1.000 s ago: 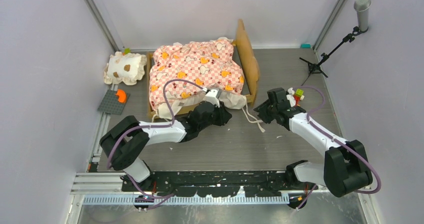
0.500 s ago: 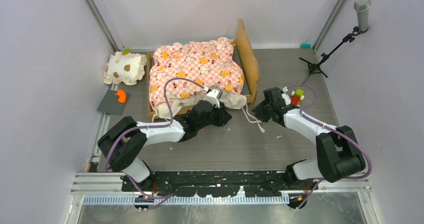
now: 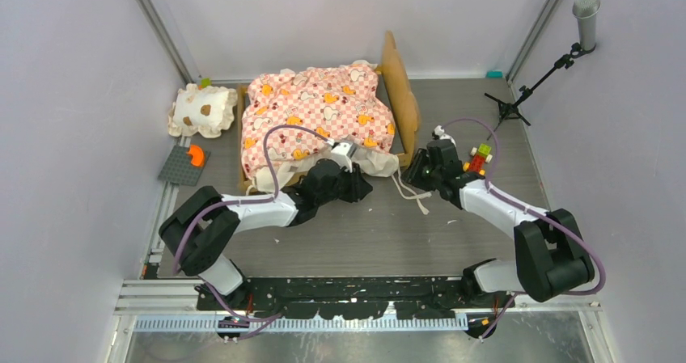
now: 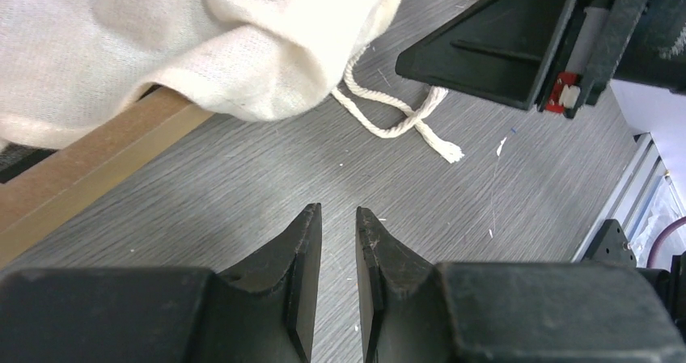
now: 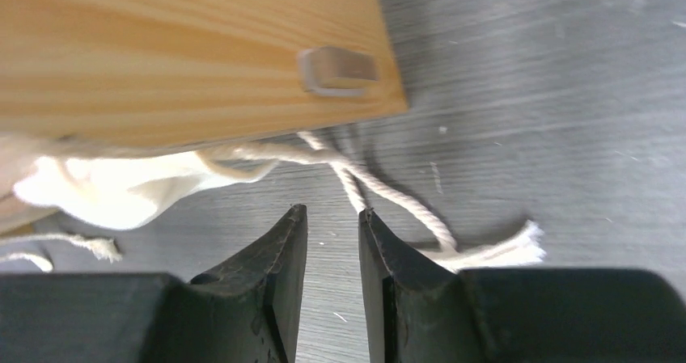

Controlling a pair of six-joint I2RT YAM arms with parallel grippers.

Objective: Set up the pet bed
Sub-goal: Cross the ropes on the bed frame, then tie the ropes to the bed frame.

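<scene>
Your pet bed (image 3: 323, 112) sits at the far middle of the table (image 3: 453, 234). Your left gripper (image 4: 338, 242) hangs by its near right corner, jaws narrowly parted and empty. Your right gripper (image 5: 332, 242), likewise narrow and empty, hovers just over the white cord (image 5: 388, 193) there.

grey floor (image 3: 453, 234), pale, maybe lilac, walls (image 3: 65, 137)

White shells cover the left arm (image 3: 259, 211) and right arm (image 3: 497, 205) between black joints, each trailing a purple cable (image 3: 285, 128). Left tool (image 4: 338, 217) and right tool (image 5: 333, 217) are black with wedge fingers (image 4: 299, 254); the right's red bit (image 4: 564, 96) is perhaps a connector.
</scene>
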